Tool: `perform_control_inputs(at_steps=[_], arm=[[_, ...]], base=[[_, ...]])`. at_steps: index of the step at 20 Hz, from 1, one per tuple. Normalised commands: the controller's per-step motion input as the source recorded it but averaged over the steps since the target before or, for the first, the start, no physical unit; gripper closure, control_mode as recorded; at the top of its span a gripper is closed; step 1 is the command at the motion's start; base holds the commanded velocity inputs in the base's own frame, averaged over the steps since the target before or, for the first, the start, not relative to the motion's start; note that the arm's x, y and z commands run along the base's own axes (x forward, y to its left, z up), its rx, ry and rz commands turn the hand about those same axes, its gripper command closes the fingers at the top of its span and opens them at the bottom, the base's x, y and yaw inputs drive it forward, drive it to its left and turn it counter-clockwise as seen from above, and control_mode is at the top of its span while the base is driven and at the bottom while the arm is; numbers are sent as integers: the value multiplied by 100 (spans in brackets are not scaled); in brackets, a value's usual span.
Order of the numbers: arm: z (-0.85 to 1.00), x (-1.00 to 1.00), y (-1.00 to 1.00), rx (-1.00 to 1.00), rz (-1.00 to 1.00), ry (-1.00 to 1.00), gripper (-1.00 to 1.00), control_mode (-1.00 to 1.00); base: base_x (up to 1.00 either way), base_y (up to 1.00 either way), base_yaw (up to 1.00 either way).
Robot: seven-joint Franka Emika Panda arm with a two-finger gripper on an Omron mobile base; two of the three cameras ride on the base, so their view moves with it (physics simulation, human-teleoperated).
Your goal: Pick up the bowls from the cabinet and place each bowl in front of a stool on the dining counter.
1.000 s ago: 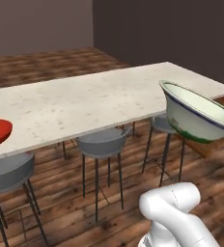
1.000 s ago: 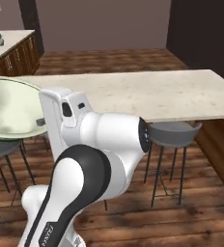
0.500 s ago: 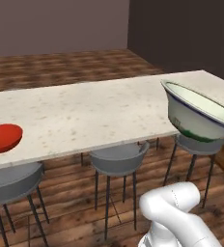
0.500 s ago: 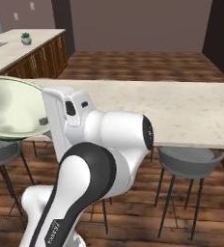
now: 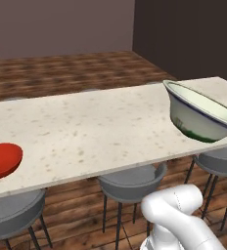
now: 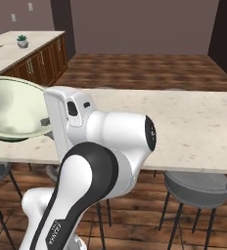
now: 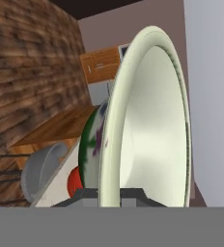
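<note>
Cream-white bowl [image 5: 201, 117] with a green band low on its outside, held tilted in the air above the right end of the counter [image 5: 101, 132], its rim pinched by the closed claw [image 7: 109, 193]. Glossy red bowl [image 5: 2, 160], upright, resting on the counter near its front edge at the left, well apart from the cream bowl.
</note>
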Motion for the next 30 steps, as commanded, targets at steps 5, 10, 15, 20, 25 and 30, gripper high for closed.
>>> perform_control_inputs(at_steps=[5, 10, 15, 20, 25, 30], arm=[[0, 0, 0, 0, 0, 0, 100, 100], [0, 0, 0, 0, 0, 0, 100, 100], [0, 0, 0, 0, 0, 0, 100, 100], [0, 4, 0, 0, 0, 0, 100, -100], [0, 36, 0, 0, 0, 1, 100, -100], [-8, 53, -13, -3, 0, 9, 100, -100]], base=[[36, -5, -1], [8, -2, 0], [0, 0, 0], [2, 3, 0], [0, 0, 0], [0, 0, 0]])
